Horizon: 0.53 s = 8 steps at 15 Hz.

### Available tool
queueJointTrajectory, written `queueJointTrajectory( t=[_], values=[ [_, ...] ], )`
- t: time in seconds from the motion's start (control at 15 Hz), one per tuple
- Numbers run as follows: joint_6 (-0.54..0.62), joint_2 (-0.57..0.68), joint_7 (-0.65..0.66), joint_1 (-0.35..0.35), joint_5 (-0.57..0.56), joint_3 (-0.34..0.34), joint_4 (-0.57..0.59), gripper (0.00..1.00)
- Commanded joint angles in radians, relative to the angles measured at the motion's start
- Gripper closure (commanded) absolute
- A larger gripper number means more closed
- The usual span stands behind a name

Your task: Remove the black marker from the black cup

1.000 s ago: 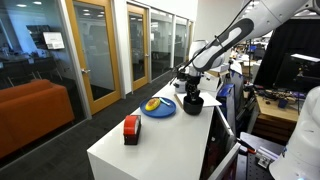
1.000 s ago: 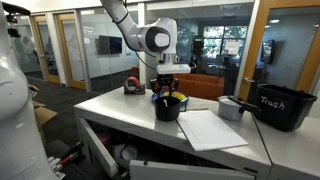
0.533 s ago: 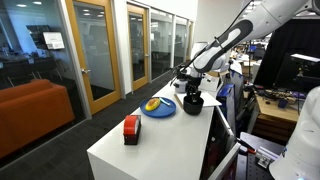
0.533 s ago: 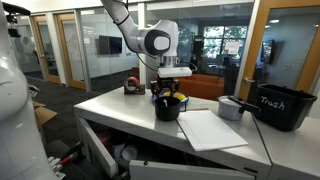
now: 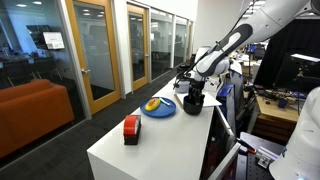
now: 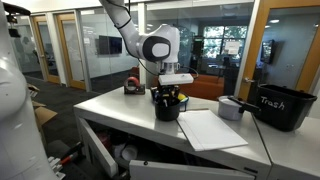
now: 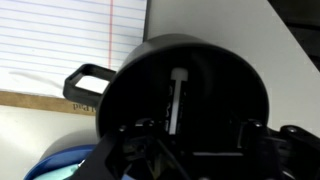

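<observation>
The black cup [image 5: 192, 103] stands on the white table next to the blue plate; it also shows in the other exterior view [image 6: 168, 109]. In the wrist view the black cup [image 7: 215, 65] fills the frame, its handle at the left. The black marker [image 7: 176, 98] lies inside it, showing as a slim stick with a pale stripe. My gripper [image 5: 190, 91] hangs straight over the cup with its fingers at or just inside the rim [image 6: 168, 94]. In the wrist view its fingers [image 7: 190, 132] stand apart on either side of the marker, open, holding nothing.
A blue plate [image 5: 160, 111] with a yellow object lies beside the cup. A red and black object [image 5: 131, 128] stands nearer the table's front. A lined paper pad [image 6: 210, 128] lies next to the cup. A small grey cup [image 6: 231, 107] and a black trash bin [image 6: 283, 106] stand beyond.
My gripper has come down a little toward the cup's mouth. The cup and the marker have not moved.
</observation>
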Motion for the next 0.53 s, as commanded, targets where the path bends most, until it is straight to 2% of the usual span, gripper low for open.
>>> queueJointTrajectory(
  t=[0.0,0.13,0.2,0.27,0.4,0.47],
  values=[
    [0.063,0.002,-0.083,-0.015,0.063,0.006,-0.036,0.63],
    [0.086,-0.004,-0.123,-0.015,0.088,0.008,-0.061,0.78],
    [0.095,-0.009,-0.142,-0.015,0.096,0.009,-0.072,0.75],
    [0.110,-0.014,-0.156,-0.014,0.099,0.009,-0.084,0.79],
    [0.131,-0.017,-0.183,-0.014,0.110,0.009,-0.099,0.96],
    [0.139,-0.019,-0.190,-0.014,0.112,0.009,-0.104,0.97]
  ],
)
